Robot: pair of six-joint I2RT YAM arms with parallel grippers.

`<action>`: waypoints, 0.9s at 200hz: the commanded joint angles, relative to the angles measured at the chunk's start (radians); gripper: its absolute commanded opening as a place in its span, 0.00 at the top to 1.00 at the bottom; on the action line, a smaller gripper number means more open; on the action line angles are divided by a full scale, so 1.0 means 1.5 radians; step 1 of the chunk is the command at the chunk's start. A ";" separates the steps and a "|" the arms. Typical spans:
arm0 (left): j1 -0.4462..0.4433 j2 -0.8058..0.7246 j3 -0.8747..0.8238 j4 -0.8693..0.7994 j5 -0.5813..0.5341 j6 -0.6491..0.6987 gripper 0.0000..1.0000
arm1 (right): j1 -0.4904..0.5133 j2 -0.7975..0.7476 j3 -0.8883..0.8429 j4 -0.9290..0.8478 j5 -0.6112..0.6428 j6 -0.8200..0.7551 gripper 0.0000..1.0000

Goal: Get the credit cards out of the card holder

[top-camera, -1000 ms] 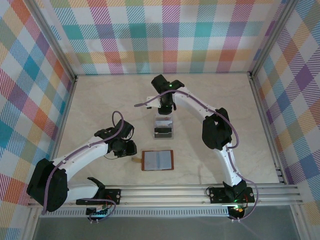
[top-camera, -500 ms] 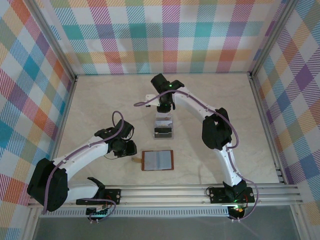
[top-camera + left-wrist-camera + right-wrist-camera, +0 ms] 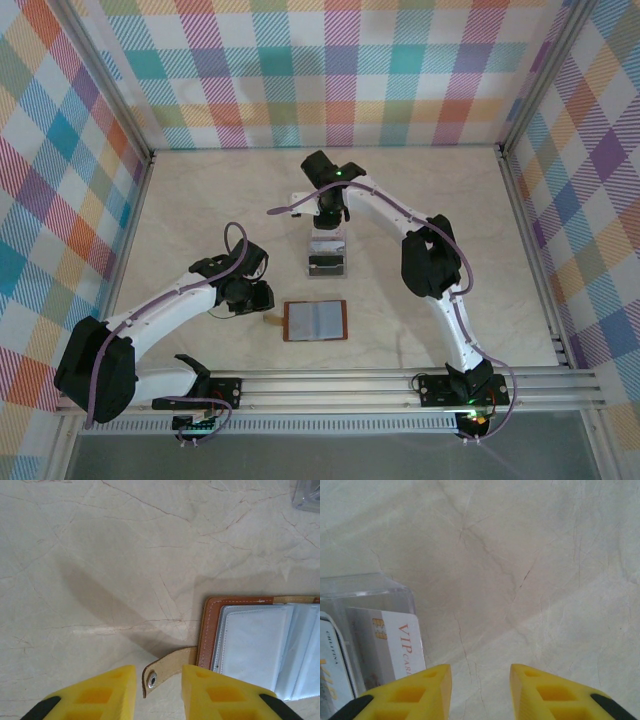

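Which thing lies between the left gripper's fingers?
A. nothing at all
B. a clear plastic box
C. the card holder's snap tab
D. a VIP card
A: in the left wrist view the snap tab of the open card holder lies on the table below the fingers of the left gripper, with nothing between them.

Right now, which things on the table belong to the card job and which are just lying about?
Job: card holder, lying open; white VIP card and second card, both inside the clear box; the box itself; left gripper; right gripper.
Lying about: nothing.
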 commanded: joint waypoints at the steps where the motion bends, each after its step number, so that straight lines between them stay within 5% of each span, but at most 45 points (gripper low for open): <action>1: 0.008 -0.010 -0.008 -0.017 0.010 0.008 0.69 | 0.000 0.000 -0.005 -0.019 -0.023 0.000 0.62; 88: 0.008 -0.004 -0.009 0.006 0.035 0.012 0.70 | 0.000 -0.014 -0.005 -0.027 -0.049 0.047 0.62; 180: 0.008 0.079 0.009 0.072 0.107 0.040 0.76 | 0.006 -0.205 -0.191 0.134 -0.117 0.495 0.60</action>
